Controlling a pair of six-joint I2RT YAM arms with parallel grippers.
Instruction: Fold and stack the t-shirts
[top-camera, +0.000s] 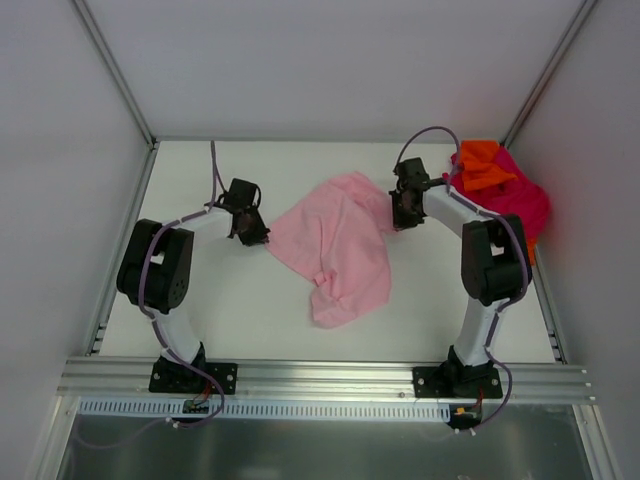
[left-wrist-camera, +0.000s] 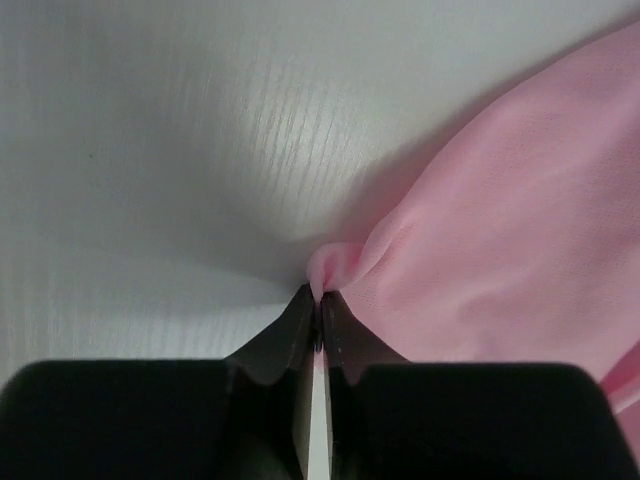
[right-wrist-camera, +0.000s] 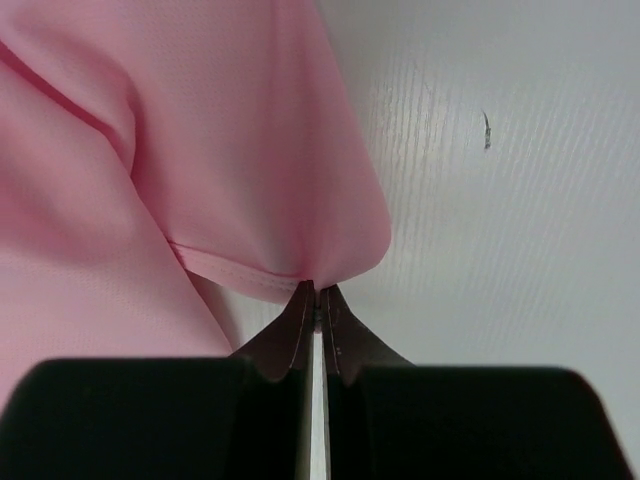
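Pink t-shirt (top-camera: 335, 245) crumpled, edges pinched — magenta t-shirt (top-camera: 525, 205) partly hidden under orange t-shirt (top-camera: 480, 165)

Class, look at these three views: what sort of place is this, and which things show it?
Most likely a robotics lab test cell: a left arm and right arm bolted to an aluminium rail, a white table boxed in by plain white panels, and a pink t-shirt as the work piece.

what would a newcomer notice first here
The crumpled pink t-shirt spread in the middle of the white table, with the left gripper pinching its left edge and the right gripper pinching its far right edge. Next, the bright heap in the far right corner: an orange t-shirt lying on a magenta-red t-shirt.
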